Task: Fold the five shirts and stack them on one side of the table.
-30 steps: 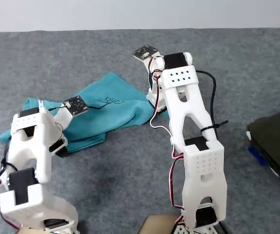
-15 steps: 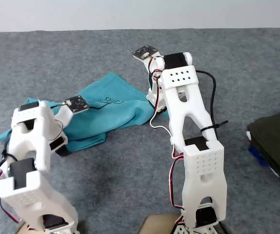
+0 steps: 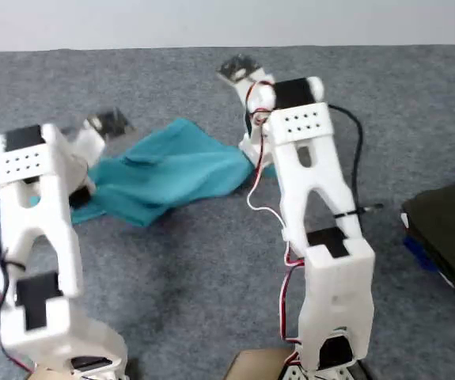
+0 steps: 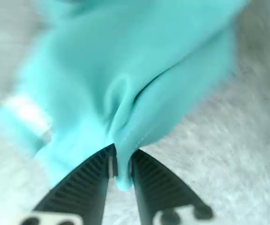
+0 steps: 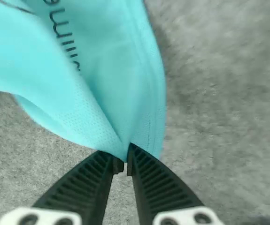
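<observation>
Just hoisted the teal shirt (image 3: 172, 170) up around 10 o'clock, left gripper (image 4: 120, 161) and right gripper (image 5: 124, 164) each pinching an edge, so I think (blurry view) the fold's underway.

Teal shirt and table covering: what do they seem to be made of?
The teal shirt looks like a thin knitted fabric, matte: the right wrist view shows a fine mesh of tiny holes, and it drapes in soft folds. Perhaps a synthetic sports knit. The table covering looks like grey felt or short-pile carpet: fuzzy, speckled, without shine.
</observation>
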### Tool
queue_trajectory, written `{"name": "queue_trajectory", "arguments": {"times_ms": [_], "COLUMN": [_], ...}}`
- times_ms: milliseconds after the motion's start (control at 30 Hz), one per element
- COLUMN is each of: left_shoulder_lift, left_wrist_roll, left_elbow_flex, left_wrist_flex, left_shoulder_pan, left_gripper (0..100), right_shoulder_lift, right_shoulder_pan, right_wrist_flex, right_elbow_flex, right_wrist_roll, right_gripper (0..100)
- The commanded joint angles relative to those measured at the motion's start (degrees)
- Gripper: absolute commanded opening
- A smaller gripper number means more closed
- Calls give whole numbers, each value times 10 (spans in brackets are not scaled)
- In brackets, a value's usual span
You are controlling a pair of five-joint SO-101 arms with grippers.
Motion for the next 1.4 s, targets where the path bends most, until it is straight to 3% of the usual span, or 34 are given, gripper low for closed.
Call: {"name": "queue_trajectory", "arguments": {"times_ms": [0,167,333,533,800,1133,1367], "left_shoulder_lift": [-110,-195,-246,-226,-120,78,162], "left_wrist_roll": [92,213,282,288,307,328,330], "left_elbow_flex": [-68,-136,-195,-196,-192,-178,-181], "left_wrist_flex": [8,7,10,47,78,-18,-91], "left_shoulder_pan": [25,67,84,79,66,-33,-75], "left_gripper": [6,6,6,6,6,6,6], "right_shoulder_lift": [-102,-201,-270,-251,-217,-214,-208], "right_shoulder_pan": [33,73,106,91,-1,-83,-134], "right_wrist_flex": [15,15,8,22,22,17,-71], "right_elbow_flex": [-7,-7,-4,10,101,317,407], "right_wrist_roll": [-4,-3,0,25,29,117,147], "right_gripper": [11,11,11,11,11,10,17]}}
